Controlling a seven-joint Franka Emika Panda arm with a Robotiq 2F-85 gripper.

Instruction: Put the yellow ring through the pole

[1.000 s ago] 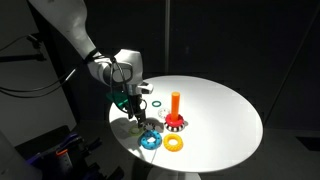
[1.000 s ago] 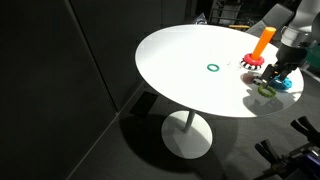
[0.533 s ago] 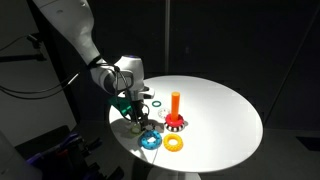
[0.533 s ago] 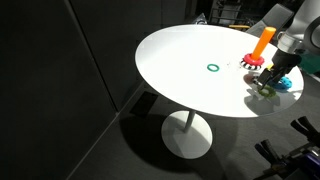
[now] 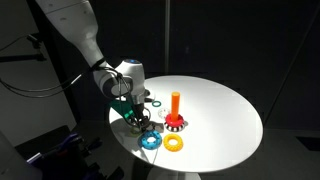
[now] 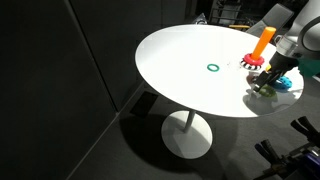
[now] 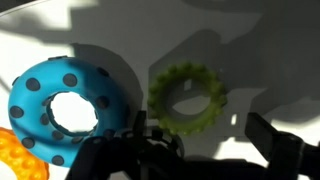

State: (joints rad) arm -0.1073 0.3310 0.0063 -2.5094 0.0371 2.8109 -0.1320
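The yellow ring [image 5: 175, 143] lies flat near the table's front edge, beside the blue ring [image 5: 150, 141]. Its edge shows at the bottom left of the wrist view [image 7: 12, 156]. The pole [image 5: 175, 104] stands upright on its round red-and-white base, just behind the yellow ring; it also shows in the other exterior view [image 6: 265, 41]. My gripper [image 5: 140, 119] is open and empty, low over the table to the left of the pole. In the wrist view its fingers [image 7: 205, 140] straddle an olive-green toothed ring [image 7: 187, 100], not the yellow ring.
A blue dotted ring [image 7: 60, 110] lies between the toothed ring and the yellow ring. A thin small green ring [image 6: 213, 68] lies apart, toward the table's middle. The round white table [image 6: 180, 60] ends close to the rings. Dark surroundings.
My gripper has dropped a little lower toward the table by the blue ring. The rings and pole have not moved.
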